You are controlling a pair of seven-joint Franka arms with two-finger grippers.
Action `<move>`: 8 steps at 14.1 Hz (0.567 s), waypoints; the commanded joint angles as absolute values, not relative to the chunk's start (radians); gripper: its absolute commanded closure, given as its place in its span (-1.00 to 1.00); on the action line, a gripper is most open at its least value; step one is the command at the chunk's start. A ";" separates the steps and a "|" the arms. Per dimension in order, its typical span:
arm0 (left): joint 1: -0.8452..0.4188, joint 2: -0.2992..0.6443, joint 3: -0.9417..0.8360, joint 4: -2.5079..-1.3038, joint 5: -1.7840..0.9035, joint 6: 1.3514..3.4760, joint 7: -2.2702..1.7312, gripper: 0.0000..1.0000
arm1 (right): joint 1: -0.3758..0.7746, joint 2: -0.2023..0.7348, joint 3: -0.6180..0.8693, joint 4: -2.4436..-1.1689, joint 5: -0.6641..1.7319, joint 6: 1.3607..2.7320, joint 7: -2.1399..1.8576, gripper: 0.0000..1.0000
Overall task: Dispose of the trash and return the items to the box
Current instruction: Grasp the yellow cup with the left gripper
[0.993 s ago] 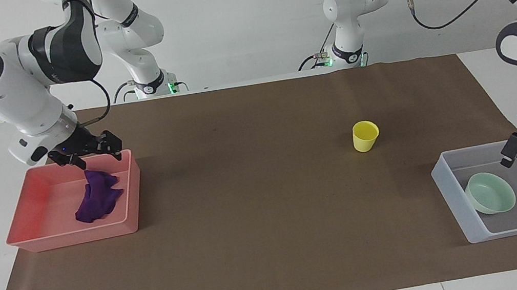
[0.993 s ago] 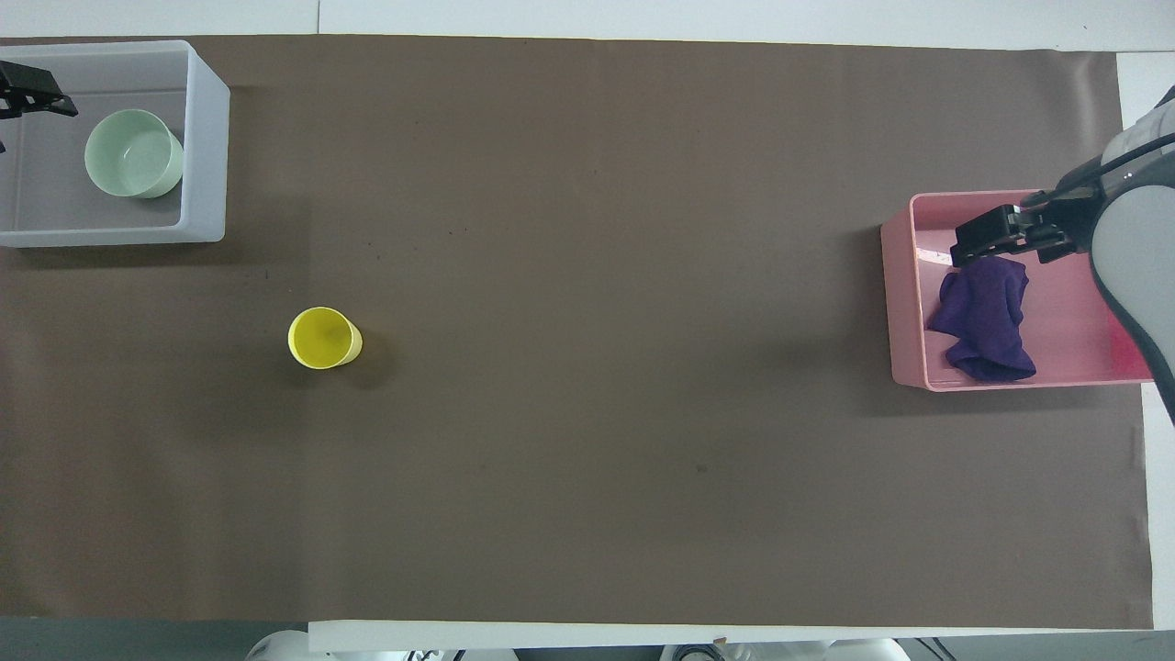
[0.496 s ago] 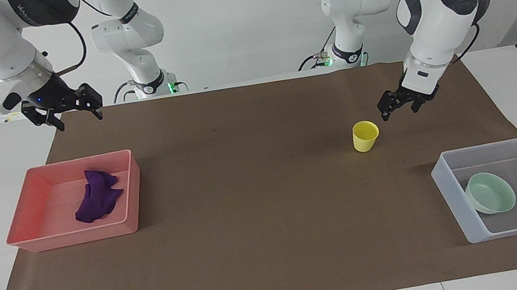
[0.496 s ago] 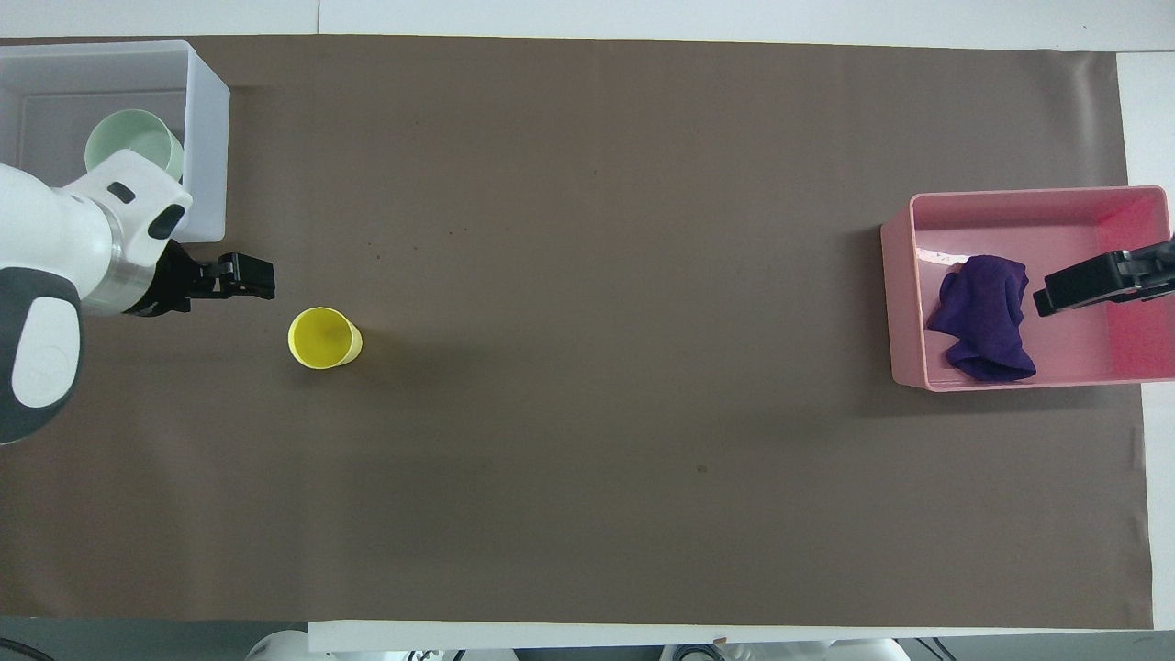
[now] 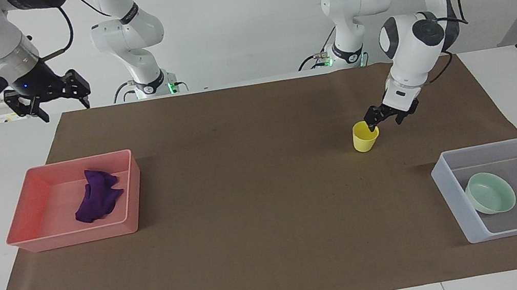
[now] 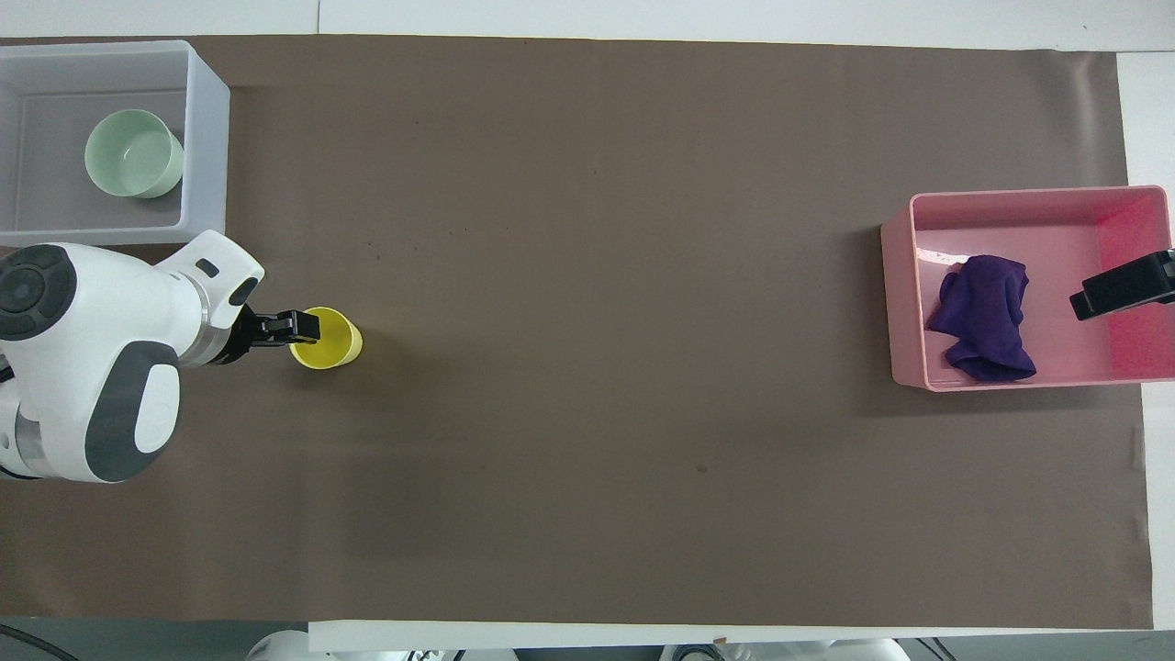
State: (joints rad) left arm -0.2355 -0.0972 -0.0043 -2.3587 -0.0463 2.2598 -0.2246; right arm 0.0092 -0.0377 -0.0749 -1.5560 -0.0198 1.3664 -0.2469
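Now the left gripper [image 5: 385, 118] is at the rim of the yellow cup [image 5: 365, 136], fingers spread, near the box [image 5: 461, 214] at the table's left-arm end; the right gripper [image 5: 50, 98] hangs released, up over the table's right-arm end.

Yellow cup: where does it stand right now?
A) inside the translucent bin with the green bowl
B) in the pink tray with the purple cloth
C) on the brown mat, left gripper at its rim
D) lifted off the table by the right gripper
C: the yellow cup stands on the brown mat with the left gripper at its rim, outside the translucent bin that holds the green bowl.
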 commanded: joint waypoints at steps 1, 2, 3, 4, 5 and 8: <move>-0.253 -0.100 0.009 -2.388 -0.031 2.298 -0.252 0.95 | 0.000 -0.029 -0.074 -1.542 0.014 1.361 -0.222 -0.99; -0.253 -0.098 0.009 -2.387 -0.031 2.305 -0.256 0.97 | 0.000 -0.029 -0.075 -1.542 0.017 1.362 -0.216 -0.99; -0.253 -0.098 0.009 -2.388 -0.031 2.307 -0.261 0.98 | 0.002 -0.029 -0.075 -1.543 0.017 1.362 -0.212 -0.99; -0.253 -0.098 0.011 -2.388 -0.031 2.304 -0.261 1.00 | 0.000 -0.029 -0.074 -1.545 0.017 1.364 -0.210 -0.99; -0.252 -0.098 0.011 -2.385 -0.031 2.303 -0.261 1.00 | 0.000 -0.029 -0.075 -1.545 0.017 1.362 -0.206 -0.99; -0.245 -0.071 0.011 -2.286 -0.031 2.251 -0.296 1.00 | 0.000 -0.031 -0.075 -1.545 0.015 1.362 -0.199 -0.99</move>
